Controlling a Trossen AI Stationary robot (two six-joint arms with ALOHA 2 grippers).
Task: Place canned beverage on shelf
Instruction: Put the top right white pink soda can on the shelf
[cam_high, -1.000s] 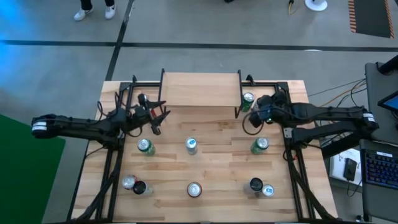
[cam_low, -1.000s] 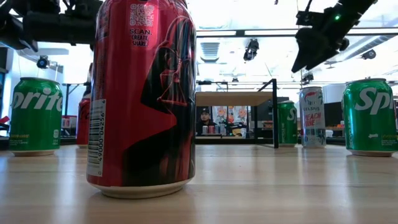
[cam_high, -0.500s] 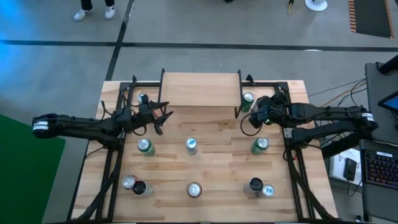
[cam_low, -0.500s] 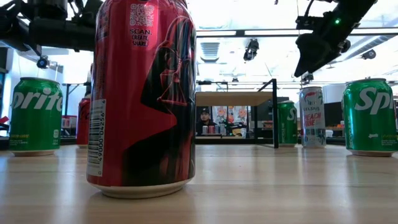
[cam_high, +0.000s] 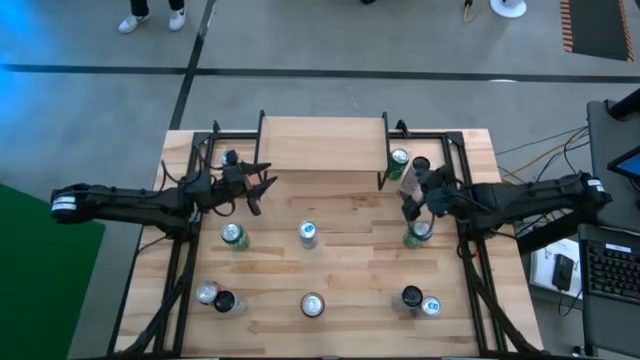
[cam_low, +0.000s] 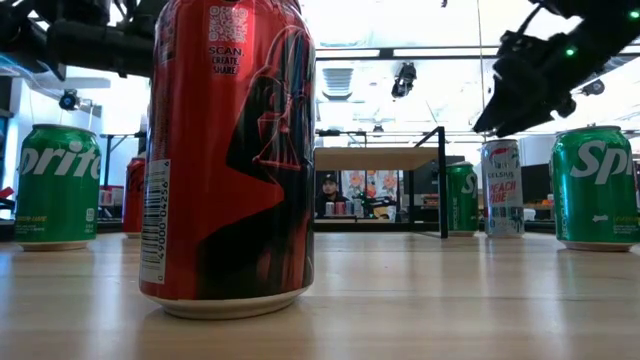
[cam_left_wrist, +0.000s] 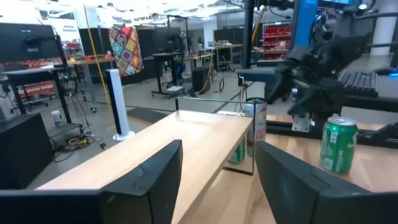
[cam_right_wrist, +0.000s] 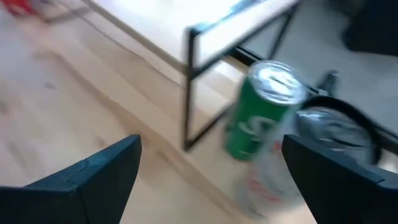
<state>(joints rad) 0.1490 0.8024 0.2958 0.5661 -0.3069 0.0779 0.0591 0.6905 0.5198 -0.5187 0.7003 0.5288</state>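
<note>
The shelf (cam_high: 322, 145) stands at the table's far middle on thin black legs; its light-wood top (cam_left_wrist: 186, 140) is bare. A green can (cam_high: 399, 160) and a white can (cam_low: 502, 187) stand on the table by the shelf's right end. My right gripper (cam_high: 409, 200) hovers open just near of them, above another green can (cam_high: 417, 232); the wrist view shows the green can (cam_right_wrist: 261, 109) ahead of the fingers. My left gripper (cam_high: 259, 190) is open, level, off the shelf's left front corner, nothing between its fingers (cam_left_wrist: 155, 180).
Several more cans stand on the table: a green one (cam_high: 233, 235), a white one (cam_high: 307, 233), and a near row (cam_high: 312, 304) with the red can (cam_low: 228, 150). A black frame (cam_high: 180, 250) runs along both table sides. Bare wood lies before the shelf (cam_high: 330, 200).
My right gripper has sunk and drawn back toward the table's near side, tipping and rolling somewhat, still open. No can has moved.
</note>
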